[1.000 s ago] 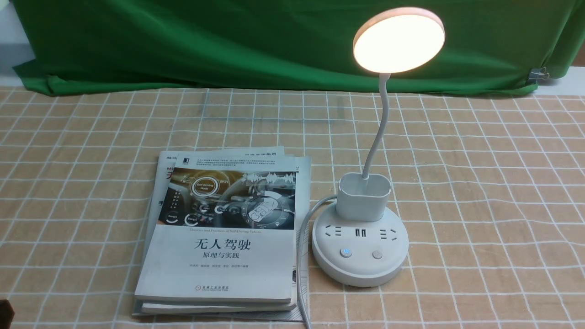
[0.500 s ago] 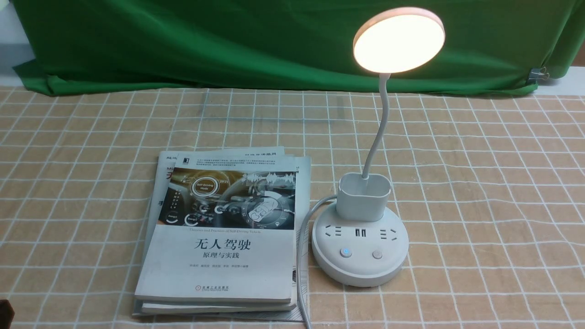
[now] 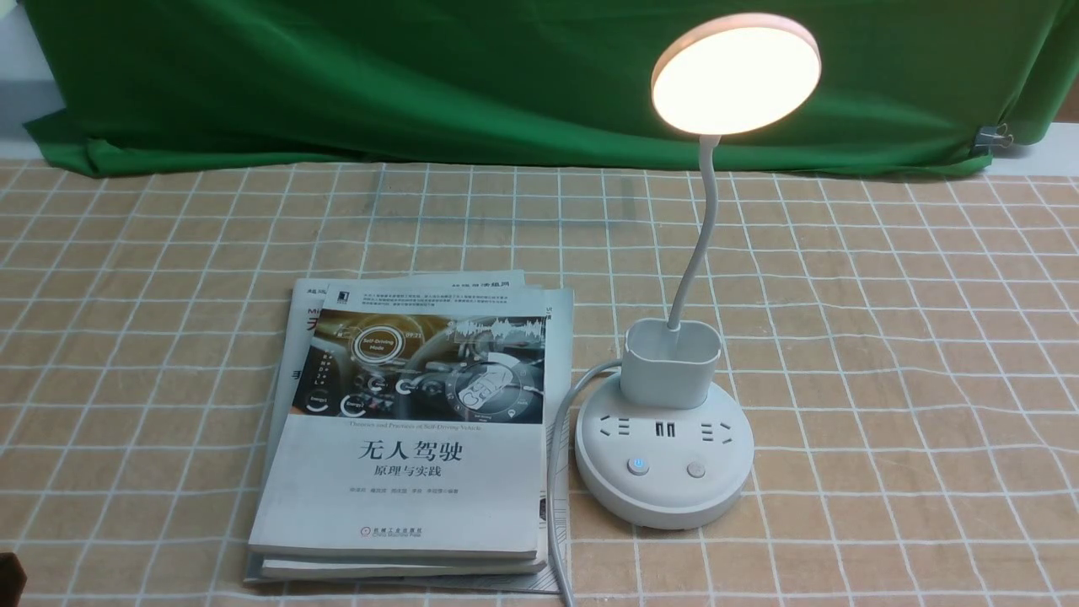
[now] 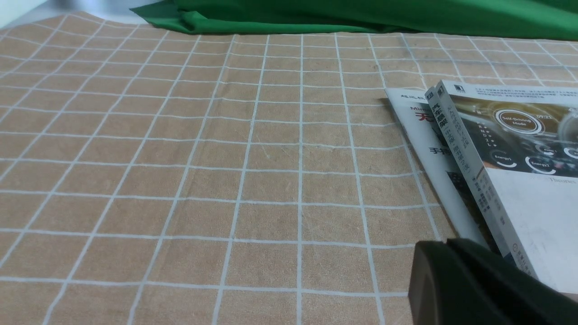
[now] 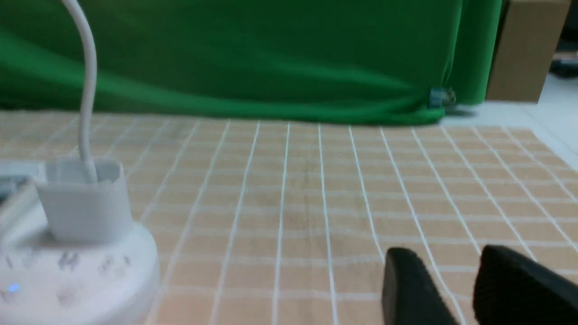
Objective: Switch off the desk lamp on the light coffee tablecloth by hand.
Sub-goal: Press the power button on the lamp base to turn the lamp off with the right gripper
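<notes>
A green backdrop cloth [image 3: 421, 76] hangs along the back; a brown cardboard box [image 5: 524, 45] stands beside it

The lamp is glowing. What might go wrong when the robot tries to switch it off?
The desk lamp has two buttons side by side; the open right gripper might press the wrong one or poke a socket. Its cord curls between the base and the books, so an arm might snag it and drag the lamp. The head sits high on a thin neck; a sideways shove might tip it.
</notes>
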`<action>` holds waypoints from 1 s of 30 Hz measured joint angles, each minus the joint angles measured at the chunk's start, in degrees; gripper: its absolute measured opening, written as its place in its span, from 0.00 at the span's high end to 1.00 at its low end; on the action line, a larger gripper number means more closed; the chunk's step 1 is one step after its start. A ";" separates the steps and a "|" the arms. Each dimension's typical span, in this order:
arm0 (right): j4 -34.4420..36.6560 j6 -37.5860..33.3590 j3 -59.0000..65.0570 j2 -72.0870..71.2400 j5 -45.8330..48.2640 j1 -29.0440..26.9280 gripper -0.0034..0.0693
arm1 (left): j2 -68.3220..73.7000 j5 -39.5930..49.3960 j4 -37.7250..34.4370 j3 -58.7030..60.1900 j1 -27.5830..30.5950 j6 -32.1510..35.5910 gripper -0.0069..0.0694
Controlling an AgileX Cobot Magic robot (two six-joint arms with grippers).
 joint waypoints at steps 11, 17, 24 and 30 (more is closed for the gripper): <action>3.68 31.84 0.00 0.00 -16.20 0.05 0.63 | 0.00 0.00 0.00 0.00 0.00 -0.05 0.90; 3.83 26.99 -6.68 4.47 -5.83 4.00 0.87 | 0.00 0.00 0.00 0.00 0.00 -0.05 0.90; 3.77 9.41 -31.15 29.63 21.09 15.04 0.91 | 0.00 0.00 0.00 0.00 0.00 -0.03 0.90; 3.77 3.86 -42.53 53.39 33.57 20.53 0.91 | 0.00 0.00 0.00 0.00 0.00 -0.03 0.90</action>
